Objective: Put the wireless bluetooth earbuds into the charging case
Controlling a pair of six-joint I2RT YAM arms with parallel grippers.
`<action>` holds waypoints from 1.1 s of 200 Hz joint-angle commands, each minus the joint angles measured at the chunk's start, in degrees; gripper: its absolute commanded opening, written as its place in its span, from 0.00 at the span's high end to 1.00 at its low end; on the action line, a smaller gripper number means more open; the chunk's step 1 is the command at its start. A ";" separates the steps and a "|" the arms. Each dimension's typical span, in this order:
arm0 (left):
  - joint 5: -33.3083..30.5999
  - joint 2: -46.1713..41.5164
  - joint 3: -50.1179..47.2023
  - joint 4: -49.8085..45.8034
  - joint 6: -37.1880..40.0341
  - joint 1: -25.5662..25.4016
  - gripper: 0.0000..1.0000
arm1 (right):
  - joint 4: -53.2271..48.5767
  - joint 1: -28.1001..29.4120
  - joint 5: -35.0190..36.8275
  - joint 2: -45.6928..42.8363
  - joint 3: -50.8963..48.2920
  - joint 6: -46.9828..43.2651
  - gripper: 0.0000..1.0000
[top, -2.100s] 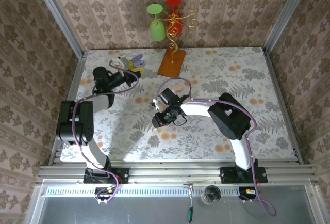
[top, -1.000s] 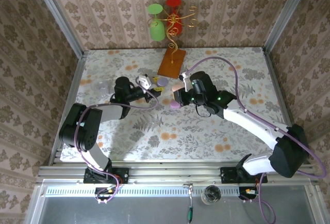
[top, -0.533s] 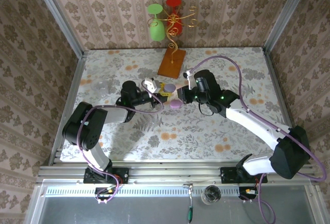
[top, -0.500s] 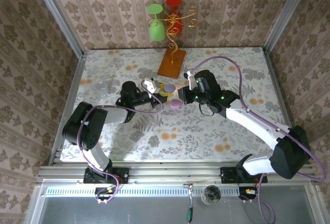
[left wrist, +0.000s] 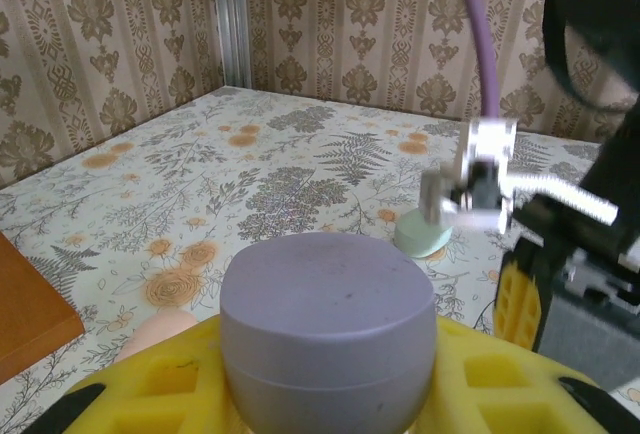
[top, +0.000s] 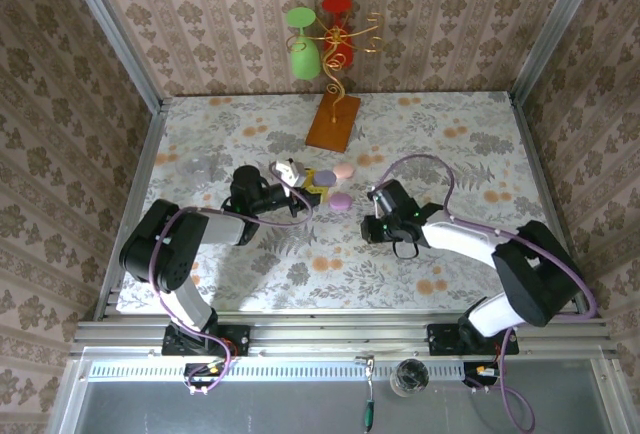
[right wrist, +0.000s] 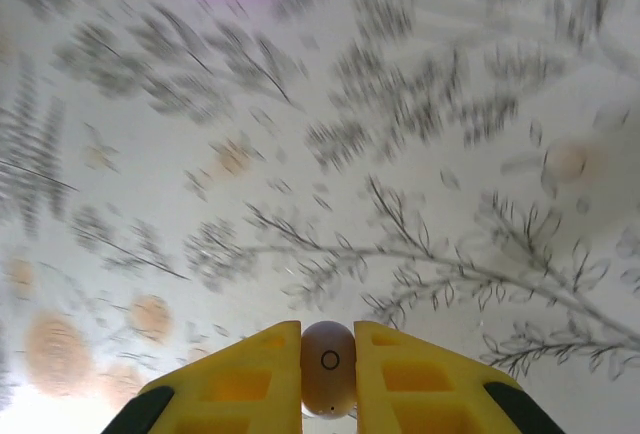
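Four pebble-like cases are counted: a lavender case point(left wrist: 328, 339), a pink case point(top: 345, 170), a mauve case point(top: 340, 202) and a mint case point(left wrist: 421, 238). One earbud point(right wrist: 328, 374) is seen, pale and glossy. Two glasses, a green glass point(top: 303, 49) and a red glass point(top: 338, 34), are hung above a wooden base point(top: 333, 120) at the far side of the table point(top: 450, 144). The lavender case is clamped between the yellow fingers of the left pincer point(top: 318, 181), on the near side of the wooden base and just to its left. The pink case is laid just in front of the wooden base, and the mauve case a little nearer again. The earbud is pinched upright between the closed fingertips of the right pincer point(right wrist: 327, 339), held above the flowered cloth, well to the near side of the wooden base and slightly to its right, apart from all the cases. From the left wrist, the mint case is seen resting on the table close beside the right arm's yellow finger.
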 commanded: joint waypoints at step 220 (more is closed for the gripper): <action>19.68 -9.44 -1.85 -11.84 0.51 0.67 0.79 | 10.28 1.38 -5.58 -10.57 11.83 -38.74 0.14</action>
